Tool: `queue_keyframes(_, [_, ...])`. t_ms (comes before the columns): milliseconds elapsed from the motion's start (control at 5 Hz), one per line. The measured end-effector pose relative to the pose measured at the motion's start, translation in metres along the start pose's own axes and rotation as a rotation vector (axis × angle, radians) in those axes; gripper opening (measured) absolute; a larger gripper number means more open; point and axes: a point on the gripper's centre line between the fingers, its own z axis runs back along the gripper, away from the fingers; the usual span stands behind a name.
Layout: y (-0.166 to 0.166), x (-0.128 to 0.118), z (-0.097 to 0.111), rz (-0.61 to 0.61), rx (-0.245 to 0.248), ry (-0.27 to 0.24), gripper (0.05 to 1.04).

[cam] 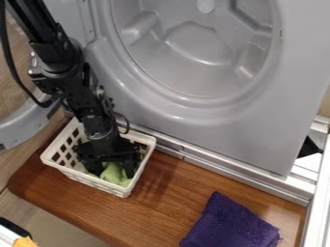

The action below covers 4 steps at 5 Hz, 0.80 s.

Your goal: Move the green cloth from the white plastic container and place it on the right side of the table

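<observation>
Gripper (115,170) points down inside the white plastic basket (80,177), low toward the near wall. Jaws stand parted, a moderate gap, one on each side of the green cloth (115,177). Cloth bunched in that gap, light green, pushed up near the basket's near right corner; whether the jaws press on it, cannot tell. Green cloth is in the basket, not on the right side of the table.

Black arm (61,62) comes in from the upper left, slanting down over the basket's far wall. Basket upright, set at an angle on the left part of the wooden table (155,193), slotted walls on every side that shows. Its rim surrounds the gripper; the wall toward the viewer is nearest the jaws.

Behind the basket, grey washing machine (219,135) with a round recess; silver rail (219,166) along its foot bounds the table's far edge, basket's far right corner just beside it. To the right, wood surface runs between basket and dark purple cloth (228,224), which lies folded near the bottom of the view. White frame (317,207) borders the right end.
</observation>
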Motion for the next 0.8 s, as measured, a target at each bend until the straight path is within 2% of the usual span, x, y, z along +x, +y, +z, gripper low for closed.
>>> queue_keyframes(400, [-0.002,-0.001,0.002,-0.005,0.031,-0.022,0.368])
queue_keyframes(600, [-0.003,-0.002,0.008,-0.006,0.043,-0.034,0.172])
queue_keyframes(800, [-0.001,-0.004,0.010,0.000,0.053,-0.030,0.102])
